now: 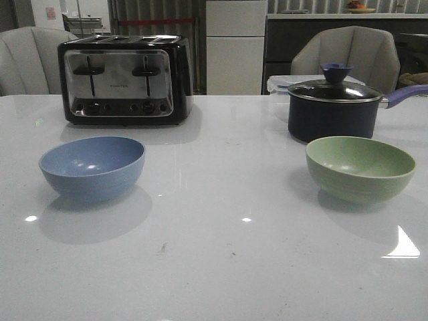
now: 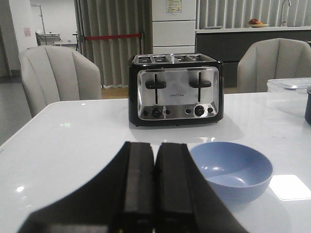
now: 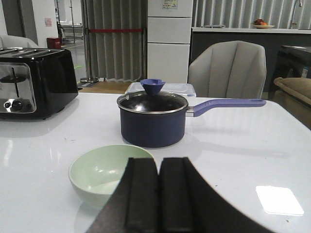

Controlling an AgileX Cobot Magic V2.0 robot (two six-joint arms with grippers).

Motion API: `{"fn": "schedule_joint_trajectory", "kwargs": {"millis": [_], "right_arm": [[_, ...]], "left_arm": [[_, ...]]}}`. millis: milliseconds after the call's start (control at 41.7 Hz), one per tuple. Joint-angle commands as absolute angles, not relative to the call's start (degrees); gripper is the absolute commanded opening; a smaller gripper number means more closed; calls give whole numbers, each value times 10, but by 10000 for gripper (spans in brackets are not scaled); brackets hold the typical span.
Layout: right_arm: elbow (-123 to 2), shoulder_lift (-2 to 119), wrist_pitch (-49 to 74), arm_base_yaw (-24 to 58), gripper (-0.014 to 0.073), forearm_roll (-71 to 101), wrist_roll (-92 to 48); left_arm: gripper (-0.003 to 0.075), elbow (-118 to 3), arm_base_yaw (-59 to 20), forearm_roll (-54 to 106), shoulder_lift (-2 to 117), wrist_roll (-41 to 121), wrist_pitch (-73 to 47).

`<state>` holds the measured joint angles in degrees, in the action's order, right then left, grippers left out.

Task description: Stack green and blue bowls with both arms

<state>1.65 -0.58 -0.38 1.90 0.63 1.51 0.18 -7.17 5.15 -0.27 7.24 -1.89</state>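
Two matte bowls sit well apart on a glossy white desk (image 1: 214, 267), the blue bowl (image 1: 92, 167) on the robot's left and the green bowl (image 1: 360, 167) on its right, each upright, empty and within the likely reach of its own arm, a layout that seems meant to give each arm one bowl. Neither arm appears in the front view. The wrist cameras alone show them: the left gripper (image 2: 154, 187) has its jaws pressed together on nothing, with the blue bowl (image 2: 231, 170) just beyond and to one side of the fingers, and the right gripper (image 3: 159, 194) is likewise closed and empty, partly covering the near rim of the green bowl (image 3: 104, 172). A four-slot toaster (image 1: 125, 80) stands behind the blue bowl, and a dark lidded saucepan (image 1: 334, 107) with a blue handle stands close behind the green one, with a clear lidded container (image 3: 163, 88) behind it, plainer from the right wrist. Stacking looks not yet begun; the jaws would need to open before either rim could be taken.
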Motion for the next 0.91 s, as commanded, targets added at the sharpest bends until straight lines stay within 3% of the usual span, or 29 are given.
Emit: {"fn": "schedule_joint_trajectory", "kwargs": {"millis": [0, 888], "right_arm": [[14, -17, -56, 18, 43, 0, 16], [6, -17, -58, 18, 43, 0, 16]], "left_arm": [[94, 5, -76, 52, -14, 67, 33], [94, 0, -76, 51, -14, 70, 60]]}}
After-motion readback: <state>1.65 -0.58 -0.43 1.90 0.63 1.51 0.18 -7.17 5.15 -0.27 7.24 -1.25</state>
